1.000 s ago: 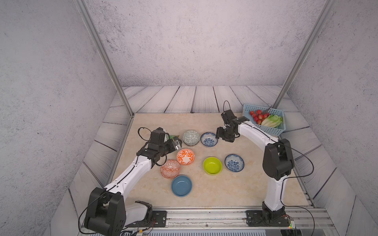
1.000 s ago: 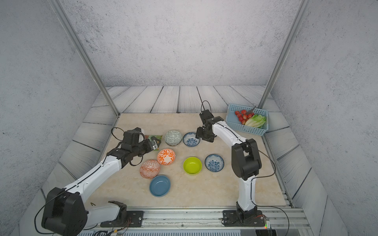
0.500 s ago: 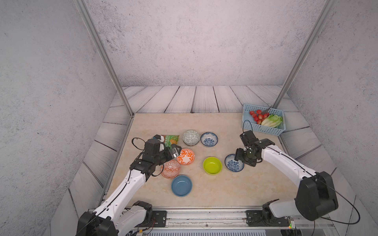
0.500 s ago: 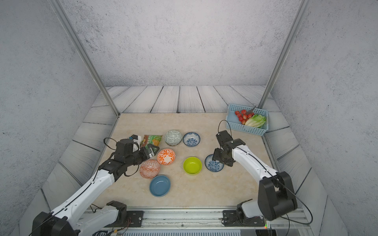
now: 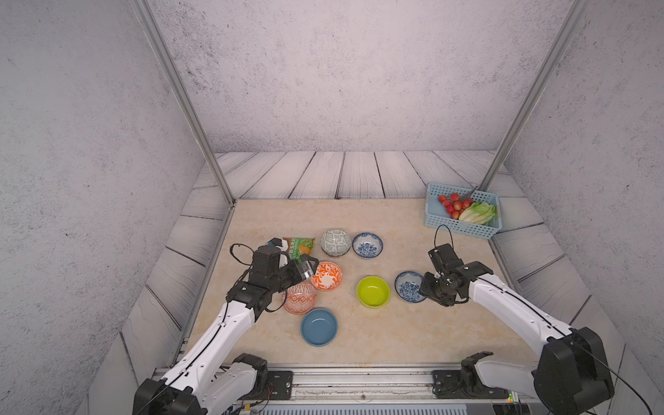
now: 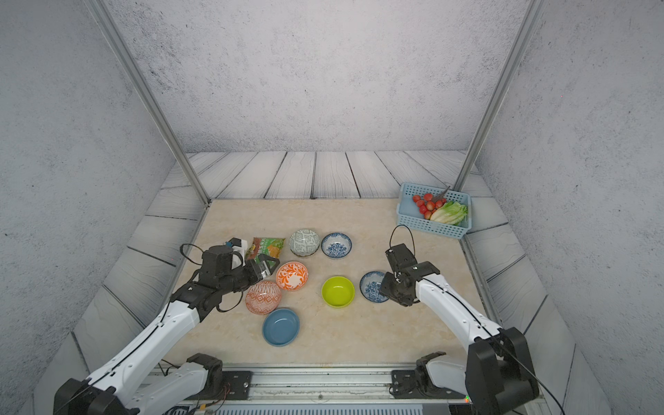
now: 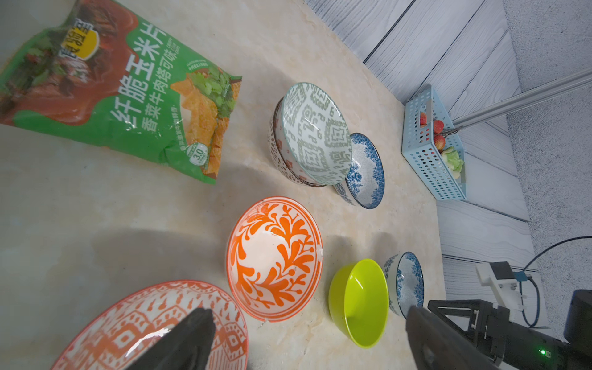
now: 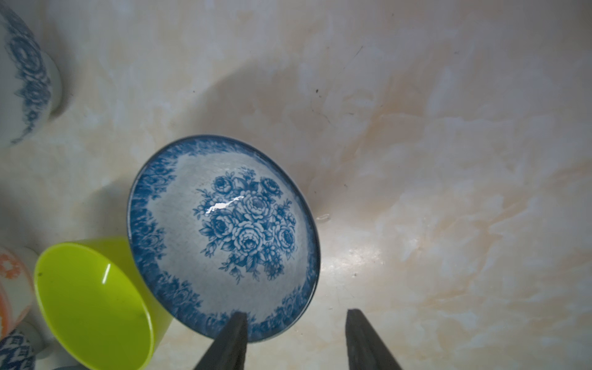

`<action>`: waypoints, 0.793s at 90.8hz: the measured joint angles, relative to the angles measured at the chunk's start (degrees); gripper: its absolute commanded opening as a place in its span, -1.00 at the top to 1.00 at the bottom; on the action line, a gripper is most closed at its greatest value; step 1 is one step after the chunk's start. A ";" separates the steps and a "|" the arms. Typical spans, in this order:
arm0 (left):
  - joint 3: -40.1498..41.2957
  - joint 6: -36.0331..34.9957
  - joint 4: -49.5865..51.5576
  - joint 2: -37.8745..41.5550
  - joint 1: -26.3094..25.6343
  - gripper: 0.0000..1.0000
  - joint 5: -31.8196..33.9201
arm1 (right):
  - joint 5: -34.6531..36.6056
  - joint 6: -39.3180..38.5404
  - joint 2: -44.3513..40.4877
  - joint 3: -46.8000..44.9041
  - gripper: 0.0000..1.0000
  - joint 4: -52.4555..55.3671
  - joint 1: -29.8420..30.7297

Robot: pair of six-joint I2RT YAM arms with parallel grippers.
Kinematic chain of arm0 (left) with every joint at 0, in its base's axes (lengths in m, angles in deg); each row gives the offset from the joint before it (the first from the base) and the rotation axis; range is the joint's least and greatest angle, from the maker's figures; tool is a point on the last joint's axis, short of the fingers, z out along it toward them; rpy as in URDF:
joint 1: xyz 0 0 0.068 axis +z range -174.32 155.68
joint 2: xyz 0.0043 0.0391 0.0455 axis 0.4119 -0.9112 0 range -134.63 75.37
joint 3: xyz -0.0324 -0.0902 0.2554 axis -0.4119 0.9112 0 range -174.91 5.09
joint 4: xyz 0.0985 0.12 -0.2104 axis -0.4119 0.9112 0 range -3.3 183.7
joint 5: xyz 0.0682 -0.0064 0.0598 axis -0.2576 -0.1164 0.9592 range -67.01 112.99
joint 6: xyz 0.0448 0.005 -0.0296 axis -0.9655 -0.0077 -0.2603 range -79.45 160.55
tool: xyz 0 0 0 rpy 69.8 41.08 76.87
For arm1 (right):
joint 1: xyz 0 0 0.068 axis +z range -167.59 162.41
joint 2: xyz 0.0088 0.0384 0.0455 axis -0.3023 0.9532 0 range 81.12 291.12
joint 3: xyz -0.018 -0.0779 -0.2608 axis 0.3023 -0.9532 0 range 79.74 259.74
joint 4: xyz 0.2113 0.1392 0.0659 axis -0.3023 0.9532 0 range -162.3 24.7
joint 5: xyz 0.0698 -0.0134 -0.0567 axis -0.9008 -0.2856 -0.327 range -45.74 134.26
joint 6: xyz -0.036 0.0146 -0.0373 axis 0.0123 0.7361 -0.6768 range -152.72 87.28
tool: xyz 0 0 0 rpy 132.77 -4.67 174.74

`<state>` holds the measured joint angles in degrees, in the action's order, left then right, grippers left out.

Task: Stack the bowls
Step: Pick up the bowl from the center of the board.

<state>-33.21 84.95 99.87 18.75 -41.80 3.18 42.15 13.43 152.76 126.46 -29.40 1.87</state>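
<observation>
My right gripper [image 8: 293, 317] [image 5: 425, 287] is open and straddles the near rim of a blue-floral bowl [image 8: 224, 237] [image 5: 409, 286], one finger inside and one outside. The lime bowl [image 5: 373, 291] [image 8: 93, 301] stands just left of that bowl. My left gripper [image 7: 307, 320] [image 5: 305, 267] is open wide and holds nothing. It hovers over the orange swirl bowl [image 7: 275, 259] [image 5: 326, 276] and the orange diamond-patterned bowl [image 7: 153, 323] [image 5: 300, 297]. The grey-green bowl [image 7: 315, 134] [image 5: 335, 243] sits nested in a white dark-patterned bowl [image 7: 278, 150]. Beside it stands a second blue-floral bowl [image 5: 367, 245]. The plain blue bowl [image 5: 319, 327] is nearest the front.
A green snack packet [image 5: 300, 244] [image 7: 128, 96] lies behind my left gripper. A light blue basket [image 5: 461, 210] with tomatoes and lettuce stands at the back right corner. Metal posts rise at both back corners of the tabletop.
My right arm swung from the back blue-floral bowl to the front one, and its jaws have narrowed. My left arm drew back from the packet to above the orange bowls.
</observation>
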 measured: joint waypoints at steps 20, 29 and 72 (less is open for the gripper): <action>0.00 0.00 -0.02 -0.11 0.00 -1.00 0.00 | -1.07 0.26 2.21 -0.48 0.29 -1.68 -0.92; 0.00 0.00 -0.02 -0.22 0.00 -1.00 0.00 | -1.42 0.22 3.06 -0.63 0.34 -2.71 -1.16; 0.00 -0.02 -0.04 -0.87 0.00 -1.00 0.07 | -2.27 -0.11 5.20 -0.79 0.66 -3.96 -1.33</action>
<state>-33.21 84.93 99.82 17.87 -41.80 3.25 39.88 13.32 157.96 125.67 -33.36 0.54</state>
